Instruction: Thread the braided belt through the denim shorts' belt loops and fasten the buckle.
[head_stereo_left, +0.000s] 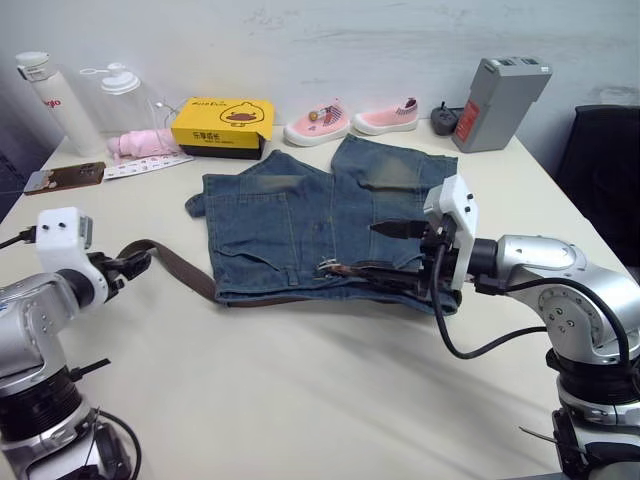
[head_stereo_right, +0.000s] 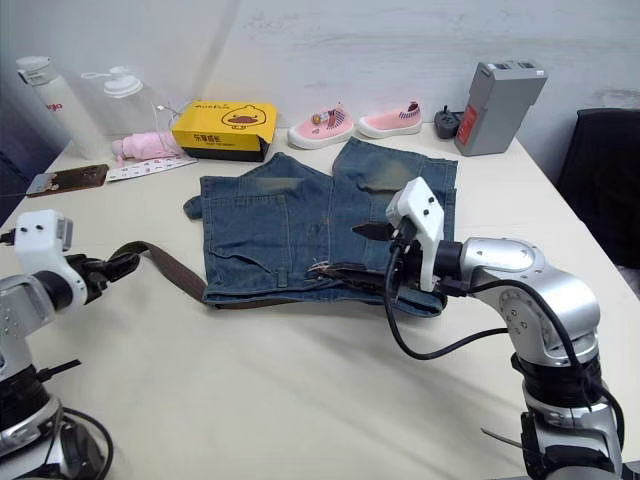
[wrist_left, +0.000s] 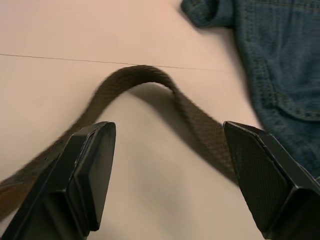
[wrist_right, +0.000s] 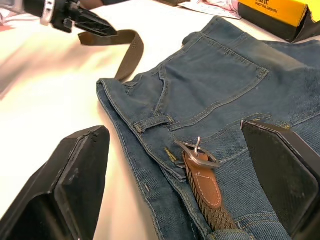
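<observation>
Claw states first: the left claw (head_stereo_left: 128, 264) sits at the free end of the braided belt (head_stereo_left: 180, 266), its fingers spread in its wrist view with the strap arching between them off the counter (head_stereo_left: 300, 400), so it is not pinching the strap there. Right claw (wrist_right: 175, 165) is also spread, hovering low over the waistband of the denim shorts (head_stereo_left: 300, 215), which lie flat in the middle of the counter. Just ahead of it rests the buckle (wrist_right: 197, 152), prong up, on the denim, with the leather-capped belt end behind it; a belt loop (wrist_right: 152, 122) lies just beside the buckle. From the left claw the strap runs along the near edge of the shorts toward the buckle.

Risk, as I judge it: with neither claw gripping, the tail cannot be drawn to the buckle. If the left claw closes beside the raised arch it may miss the strap or twist it; if the right pulls the buckle alone, the waistband may bunch and drag the shorts
</observation>
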